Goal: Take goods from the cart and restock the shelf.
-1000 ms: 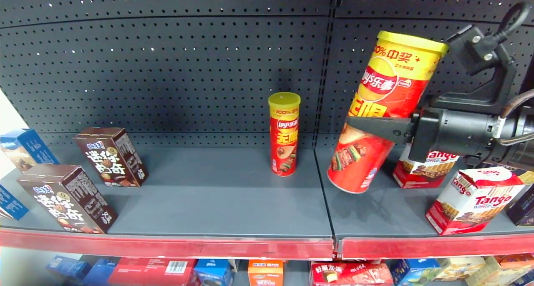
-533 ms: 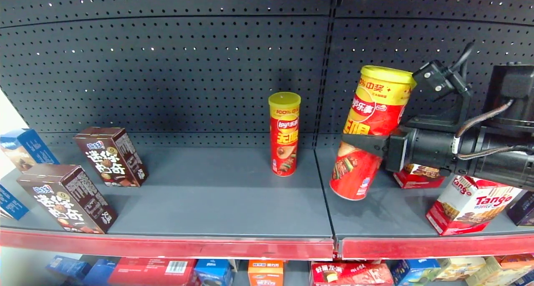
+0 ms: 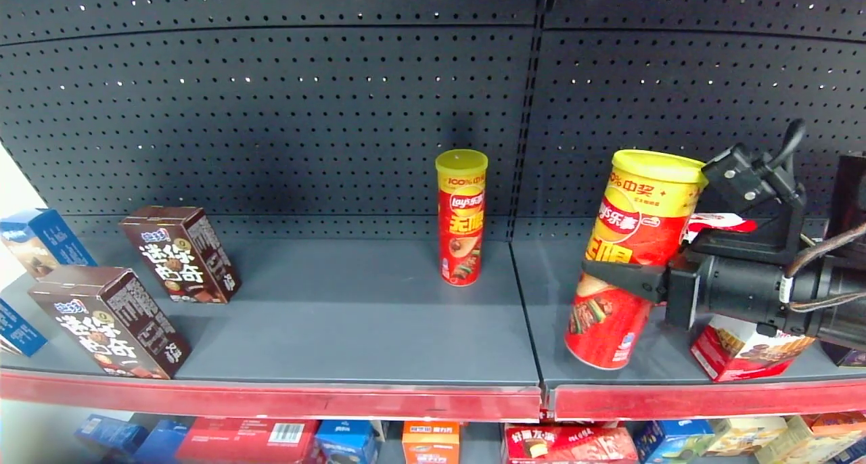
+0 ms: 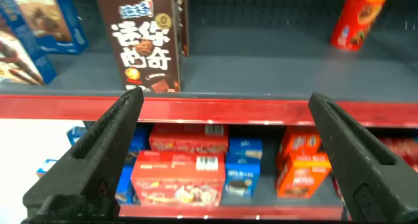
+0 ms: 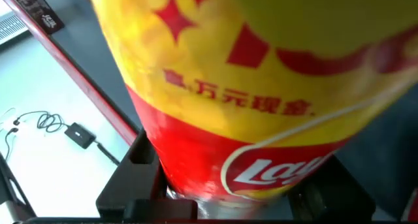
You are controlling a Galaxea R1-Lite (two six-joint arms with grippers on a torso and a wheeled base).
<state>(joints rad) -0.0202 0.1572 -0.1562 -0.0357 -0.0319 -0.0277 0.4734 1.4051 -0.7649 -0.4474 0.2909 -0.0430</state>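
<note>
Grips tilted chip can (image 3: 636,241) in right claw (image 3: 619,278) near shelf (image 3: 379,315) front, beside wafer box (image 3: 737,352); holds left claw (image 4: 225,100) released, facing chocolate box (image 4: 147,44).

glossy chip can (image 3: 629,261), matt shelf (image 3: 352,315) — perforated metal back panel (image 3: 270,112)

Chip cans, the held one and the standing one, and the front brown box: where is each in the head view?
held can (image 3: 632,230), head view, on its label, upper body.
standing can (image 3: 461,217), head view, on its red body.
front brown box (image 3: 111,322), head view, on its front face.
</note>
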